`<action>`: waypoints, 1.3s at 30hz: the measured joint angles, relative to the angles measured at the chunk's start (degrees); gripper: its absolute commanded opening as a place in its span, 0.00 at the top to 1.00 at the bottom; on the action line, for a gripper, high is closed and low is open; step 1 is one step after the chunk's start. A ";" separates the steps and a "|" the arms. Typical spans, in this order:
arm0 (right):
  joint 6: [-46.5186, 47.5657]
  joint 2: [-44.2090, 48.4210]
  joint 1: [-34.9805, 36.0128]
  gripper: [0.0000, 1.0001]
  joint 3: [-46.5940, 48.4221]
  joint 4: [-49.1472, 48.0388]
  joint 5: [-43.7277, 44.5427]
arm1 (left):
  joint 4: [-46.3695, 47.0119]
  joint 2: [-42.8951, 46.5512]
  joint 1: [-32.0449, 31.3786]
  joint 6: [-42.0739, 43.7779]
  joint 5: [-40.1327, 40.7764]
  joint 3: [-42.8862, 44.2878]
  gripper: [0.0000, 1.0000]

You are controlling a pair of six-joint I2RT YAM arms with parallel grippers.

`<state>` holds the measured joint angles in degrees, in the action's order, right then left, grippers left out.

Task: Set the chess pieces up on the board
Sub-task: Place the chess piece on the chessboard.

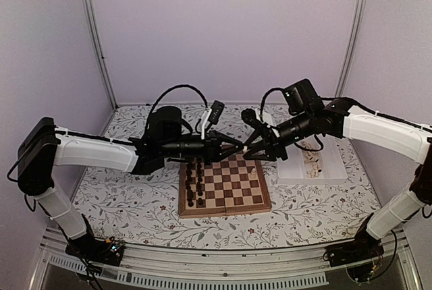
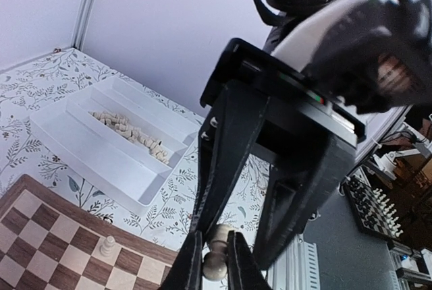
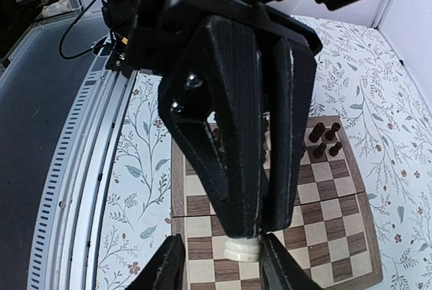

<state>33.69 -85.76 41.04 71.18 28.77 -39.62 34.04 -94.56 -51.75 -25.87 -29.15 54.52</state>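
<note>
Top view, arms: my left claw point(image 1: 243, 146) and right claw point(image 1: 255, 150) meet tip to tip in the air over the far edge of the board point(image 1: 236, 192). From up here I cannot tell how either one stands.
Top view, board: dark pieces point(image 1: 196, 182) line the left-hand files, so I judge the pale side is barely begun.
Top view, tray: the white tray point(image 1: 331, 168) sits on the worktop point(image 1: 128, 202) just right of the board. That puts it within the right arm's reach, so I reckon that arm does the fetching.
Left wrist, held piece: a pale piece point(image 2: 216, 262) is pinched narrow between my left fingers point(image 2: 190, 266). So the left claw is holding it.
Left wrist, opposite claw: the right claw is spread wide, with one finger on each side of the piece. One tip is close to it, but I cannot confirm contact.
Left wrist, supply: loose pale pieces point(image 2: 131, 130) lie in one channel of the tray, and one pale pawn point(image 2: 106, 245) stands on the board near its edge.
Right wrist, own claw: my right fingers point(image 3: 169, 263) stand apart, with a clear gap on that side of the piece. The left claw's black fingers run down onto it, closed together.
Step, my read: this looks like a mid-air hand-over above the board, passing the piece between arms.
Risk: if both claws slacken at once, the piece drops towards the board.
</note>
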 measured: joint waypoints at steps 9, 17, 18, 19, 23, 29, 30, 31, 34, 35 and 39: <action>1.90 8.13 -17.62 0.38 -6.43 -1.27 -7.89 | -18.53 0.00 -0.92 9.99 3.28 9.38 0.98; -2.32 11.30 -24.92 0.41 -13.90 -9.03 1.27 | -42.88 -3.89 -6.56 22.43 14.86 19.04 1.00; -2.91 11.26 -25.40 0.41 -14.03 -10.03 3.13 | -45.11 -4.66 -6.95 23.58 16.26 19.47 1.00; -3.43 11.08 -25.73 0.41 -14.16 -11.10 4.66 | -47.32 -5.49 -7.32 24.70 17.51 19.82 1.00; -4.59 9.14 -26.14 0.41 -14.51 -13.79 9.16 | -53.92 -9.20 -8.98 27.89 20.79 21.64 1.00; -4.98 6.58 -26.14 0.41 -15.30 -14.60 11.74 | -58.95 -15.82 -11.89 29.99 22.60 27.56 0.99; -5.01 6.51 -26.14 0.41 -15.47 -14.67 11.96 | -59.56 -16.85 -12.22 30.29 22.82 28.50 0.99; -5.01 6.49 -26.14 0.41 -15.56 -14.71 12.09 | -59.95 -17.73 -12.52 30.51 23.10 29.22 0.99; -5.01 6.36 -26.14 0.41 -15.63 -14.95 12.24 | -61.11 -19.80 -13.09 31.01 23.61 30.91 0.99; -5.01 6.27 -26.14 0.41 -15.65 -15.02 12.31 | -61.53 -20.39 -13.25 31.19 23.69 31.41 0.98; -5.01 5.97 -26.14 0.41 -15.65 -15.12 12.33 | -63.12 -22.23 -13.77 31.82 24.09 33.38 0.96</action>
<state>28.69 -79.79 14.90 55.53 13.65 -27.29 -29.08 -116.79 -65.52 5.96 -5.06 87.90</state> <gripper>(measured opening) 0.586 0.110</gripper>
